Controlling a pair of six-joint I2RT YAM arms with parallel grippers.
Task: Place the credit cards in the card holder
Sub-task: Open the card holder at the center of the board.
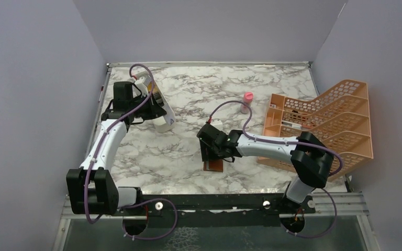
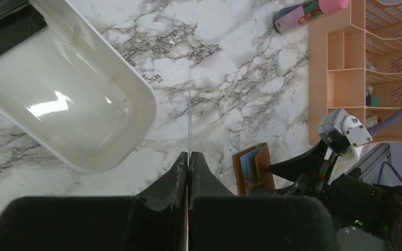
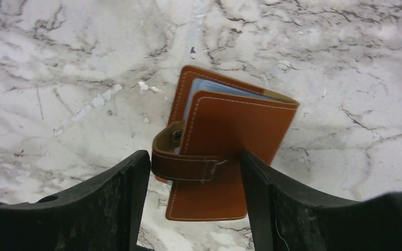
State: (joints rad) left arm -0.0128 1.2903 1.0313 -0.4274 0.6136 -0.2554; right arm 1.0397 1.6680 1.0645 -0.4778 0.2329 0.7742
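Desk (image 1: 167,157): white-grey marble, with lilac walls (image 1: 31,78) on three sides of you.
Left fingers (image 2: 170,183): pinched on an edge-on credit card (image 2: 189,120).
Right fingers (image 3: 120,198): spread, straddling the card holder (image 3: 225,146).

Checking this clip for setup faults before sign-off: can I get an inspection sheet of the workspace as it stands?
Surface: marble-patterned table top; no spills seen.
Job's things: card holder lies on the table, cover partly lifted, strap looks undone. One card is seen edge-on; its colour cannot be told.
Clutter: white tray at far left, orange rack at right, pink-capped bottle beside the rack.
Grippers: left gripper shut on the card, next to the tray. Right gripper open, one finger on each side of the card holder.
Cables: purple cables loop along both arms; no snag seen.
Surroundings: plain pale walls on three sides.
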